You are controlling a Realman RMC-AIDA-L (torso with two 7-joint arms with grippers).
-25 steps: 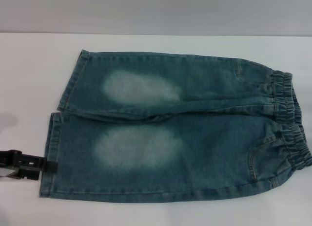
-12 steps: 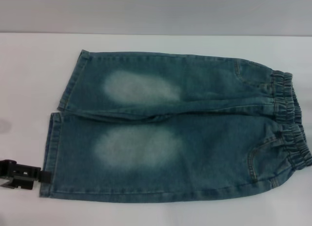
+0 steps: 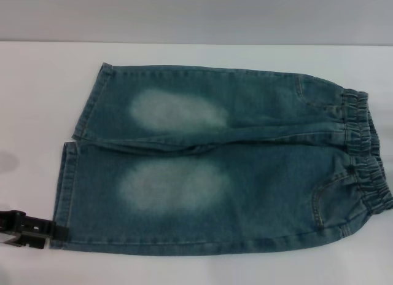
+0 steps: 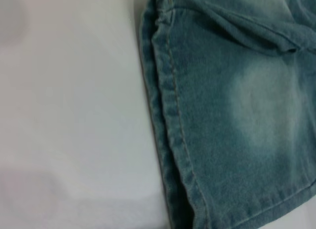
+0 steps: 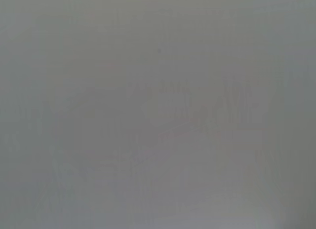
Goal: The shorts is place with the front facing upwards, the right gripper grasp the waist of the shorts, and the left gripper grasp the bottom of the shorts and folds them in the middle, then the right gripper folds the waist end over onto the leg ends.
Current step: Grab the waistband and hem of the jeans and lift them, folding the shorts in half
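Blue denim shorts [image 3: 221, 162] lie flat on the white table [image 3: 37, 101], front up. The elastic waist [image 3: 368, 156] is at the right and the two leg hems [image 3: 64, 187] are at the left. My left gripper [image 3: 52, 231] is at the lower left, its black tip touching the near leg's hem by its front corner. The left wrist view shows that hem [image 4: 170, 120] and the faded patch [image 4: 261, 110] close up, without my fingers. My right gripper is out of the head view, and its wrist view shows only a plain grey surface.
White table surface surrounds the shorts on the left and in front. A grey wall [image 3: 196, 15] runs along the table's far edge.
My left gripper has slid along the near leg's hem towards the table's front edge, ending near the hem's front corner. The shorts have not moved.
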